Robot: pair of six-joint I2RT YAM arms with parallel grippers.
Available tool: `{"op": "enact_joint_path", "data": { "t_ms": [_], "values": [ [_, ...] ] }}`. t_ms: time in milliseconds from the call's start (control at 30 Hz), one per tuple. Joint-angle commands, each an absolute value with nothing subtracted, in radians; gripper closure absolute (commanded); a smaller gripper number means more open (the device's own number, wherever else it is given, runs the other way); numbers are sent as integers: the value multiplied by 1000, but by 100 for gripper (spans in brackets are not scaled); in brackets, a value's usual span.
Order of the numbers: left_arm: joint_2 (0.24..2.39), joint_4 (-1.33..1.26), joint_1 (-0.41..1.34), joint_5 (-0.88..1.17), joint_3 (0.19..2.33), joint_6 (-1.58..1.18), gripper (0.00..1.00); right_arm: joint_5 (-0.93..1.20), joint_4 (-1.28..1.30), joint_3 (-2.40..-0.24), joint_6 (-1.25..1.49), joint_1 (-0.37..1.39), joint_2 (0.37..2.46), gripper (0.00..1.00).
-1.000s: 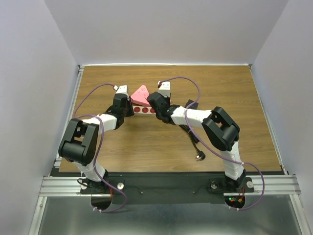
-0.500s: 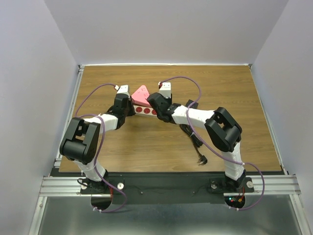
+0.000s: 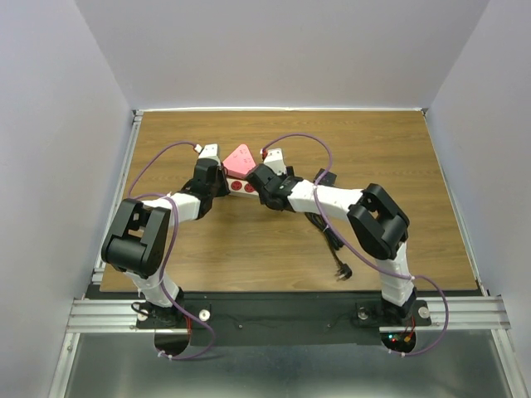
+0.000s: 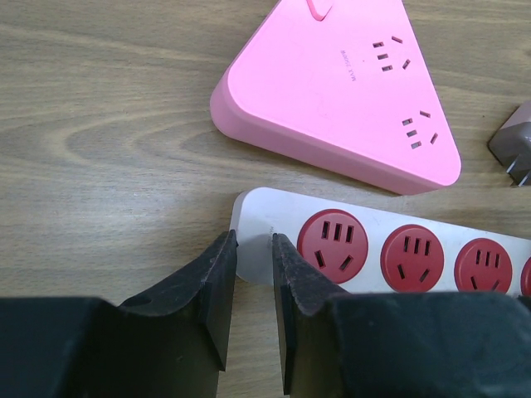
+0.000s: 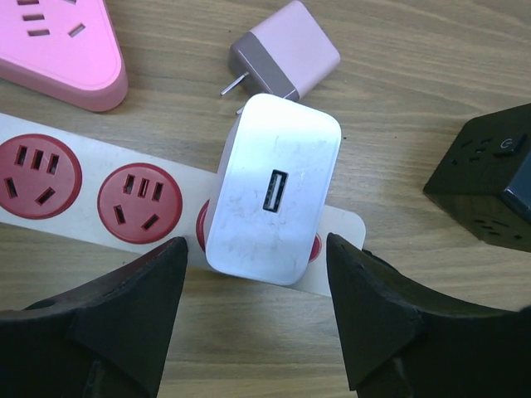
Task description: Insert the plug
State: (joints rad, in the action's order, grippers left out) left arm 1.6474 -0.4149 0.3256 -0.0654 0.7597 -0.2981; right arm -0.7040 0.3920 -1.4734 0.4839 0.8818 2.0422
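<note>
A white power strip (image 4: pixel 431 236) with red round sockets lies on the wooden table, also in the right wrist view (image 5: pixel 83 186) and the top view (image 3: pixel 241 187). A white USB charger plug (image 5: pixel 274 191) sits in the strip's rightmost socket. My right gripper (image 5: pixel 255 249) is open wide, one finger on each side of the plug, touching nothing. My left gripper (image 4: pixel 255 249) is almost shut, with only a narrow gap. Its fingertips (image 4: pixel 220 265) rest at the strip's left end.
A pink triangular power strip (image 4: pixel 332 91) lies just beyond the white one. A small pink adapter (image 5: pixel 286 58) lies on its side behind the plug. A black cube socket (image 5: pixel 489 191) stands to the right, its black cable (image 3: pixel 332 240) trailing toward the near edge.
My right wrist has shifted slightly left and toward me, over the strip's right end. The black cable's loose end slid a little. My left arm has not moved.
</note>
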Motion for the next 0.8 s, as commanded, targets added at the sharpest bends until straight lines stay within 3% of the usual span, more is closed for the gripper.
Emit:
{"op": "enact_joint_path", "data": {
  "t_ms": [0,533,700,767],
  "values": [
    [1683,-321,380,78,739,-345,66,-692,503,-1493,472,887,2010,26],
    [1660,-328,380,74,739,-339,65,-516,468,-1419,381,851,1637,0],
    [1591,-324,383,84,736,-351,54,-401,413,-1310,334,669,1557,0],
    [1566,-311,387,81,742,-356,44,-333,370,-1270,319,587,1523,0]
  ]
}}
